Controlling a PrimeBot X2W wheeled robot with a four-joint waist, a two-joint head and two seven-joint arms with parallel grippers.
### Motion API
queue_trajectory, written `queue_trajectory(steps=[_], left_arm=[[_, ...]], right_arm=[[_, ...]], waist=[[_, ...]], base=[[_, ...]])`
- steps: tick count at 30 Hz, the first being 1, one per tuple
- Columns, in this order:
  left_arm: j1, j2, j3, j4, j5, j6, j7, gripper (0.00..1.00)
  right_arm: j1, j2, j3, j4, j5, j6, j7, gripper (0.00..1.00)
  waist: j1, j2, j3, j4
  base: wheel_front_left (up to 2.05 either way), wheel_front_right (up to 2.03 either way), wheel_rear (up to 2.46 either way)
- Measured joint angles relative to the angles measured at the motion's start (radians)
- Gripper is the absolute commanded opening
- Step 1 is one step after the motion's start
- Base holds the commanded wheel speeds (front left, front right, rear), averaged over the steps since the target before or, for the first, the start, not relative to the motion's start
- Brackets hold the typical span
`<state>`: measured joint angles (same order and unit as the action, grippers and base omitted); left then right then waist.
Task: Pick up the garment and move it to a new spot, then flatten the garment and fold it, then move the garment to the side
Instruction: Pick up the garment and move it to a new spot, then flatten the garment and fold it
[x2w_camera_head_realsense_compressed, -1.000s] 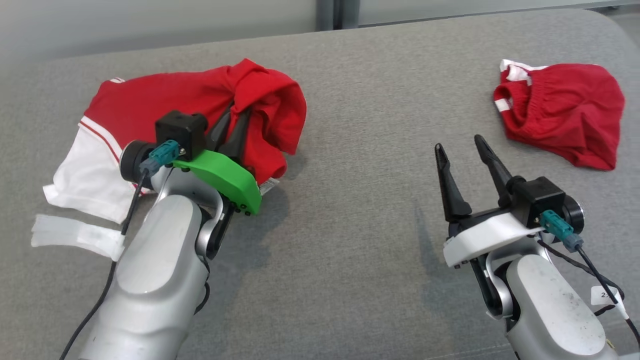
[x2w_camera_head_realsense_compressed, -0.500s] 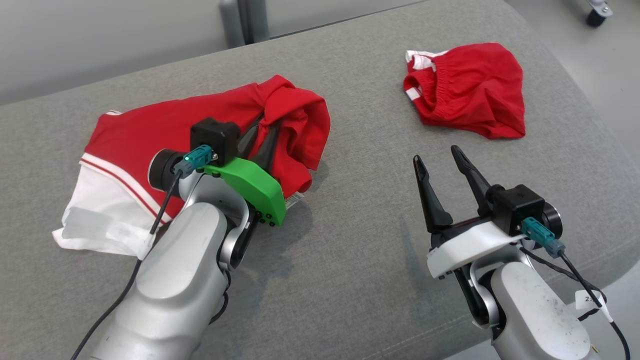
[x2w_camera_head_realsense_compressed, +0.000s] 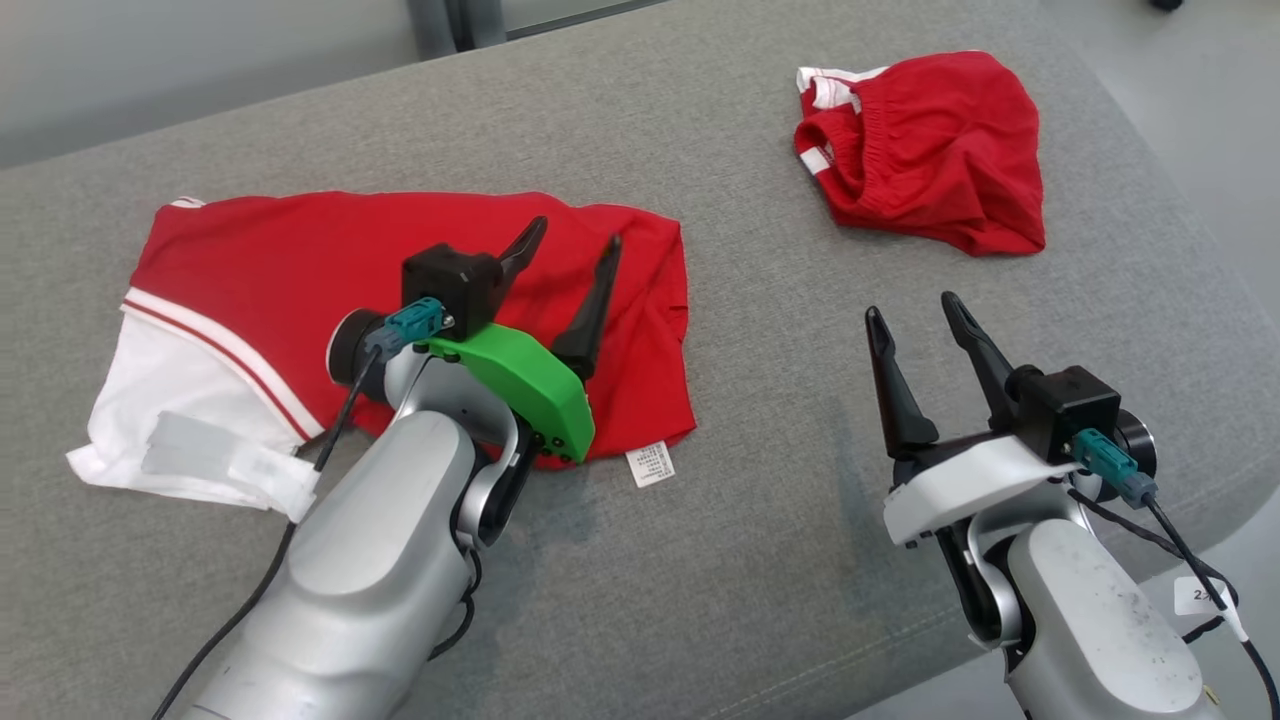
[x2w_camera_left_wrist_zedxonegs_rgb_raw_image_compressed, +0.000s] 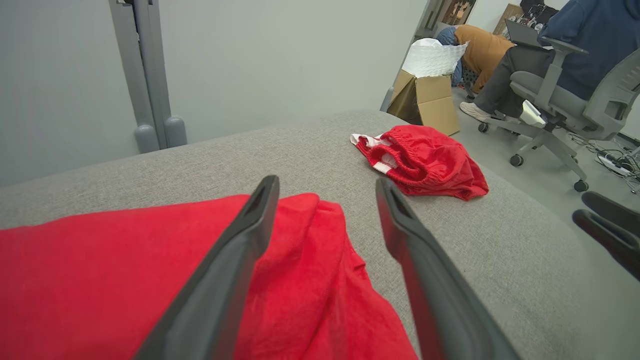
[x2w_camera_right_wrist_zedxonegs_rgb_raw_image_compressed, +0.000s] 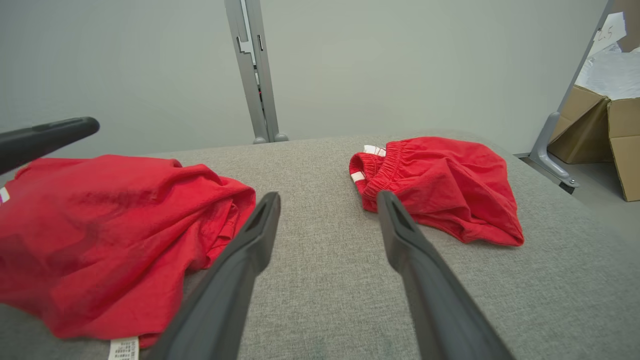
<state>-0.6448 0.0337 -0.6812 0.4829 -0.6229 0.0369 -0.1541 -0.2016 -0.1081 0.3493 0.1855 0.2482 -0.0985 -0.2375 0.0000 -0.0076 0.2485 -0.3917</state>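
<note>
Item: red shirt (x2w_camera_head_realsense_compressed: 300, 260) with a white sleeve, lying at ten o'clock on the grey cushion (x2w_camera_head_realsense_compressed: 760, 400). Change: the left gripper (x2w_camera_head_realsense_compressed: 577, 232), a second ago pinched on a bunched fold, now stands with fingers apart over the cloth and holds nothing; the fold has dropped and lies flatter. Right gripper (x2w_camera_head_realsense_compressed: 913, 306), at four o'clock: fingers apart, empty. Red shorts (x2w_camera_head_realsense_compressed: 930, 150) at one o'clock, well apart. Judgement: placing looks done, and smoothing comes next.

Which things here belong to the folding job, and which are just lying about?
Job: red-and-white garment; left tool, open over it; right tool, open; grey cushion underneath.
Lying about: red shorts; cardboard box; office chair.
</note>
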Motion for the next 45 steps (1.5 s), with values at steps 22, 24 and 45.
queue_trajectory(steps=[22,24,45], left_arm=[[0.092,0.005,0.23,0.188,-0.123,0.07,-0.06,1.0],[0.093,0.022,0.261,0.202,-0.131,0.075,-0.067,1.0],[0.085,0.074,0.353,0.384,-0.156,0.083,-0.067,1.0]], right_arm=[[0.004,-0.044,0.002,0.039,-0.001,0.012,-0.001,1.0],[0.004,-0.042,0.012,0.037,-0.001,0.019,-0.001,1.0],[-0.017,-0.064,0.011,0.008,-0.012,0.019,0.018,1.0]], waist=[[0.0,0.0,-0.076,0.249],[0.0,0.0,-0.078,0.265],[0.0,-0.0001,0.009,0.238]], base=[[0.0,0.0,0.0],[0.0,0.0,0.0],[0.0,0.0,0.0]])
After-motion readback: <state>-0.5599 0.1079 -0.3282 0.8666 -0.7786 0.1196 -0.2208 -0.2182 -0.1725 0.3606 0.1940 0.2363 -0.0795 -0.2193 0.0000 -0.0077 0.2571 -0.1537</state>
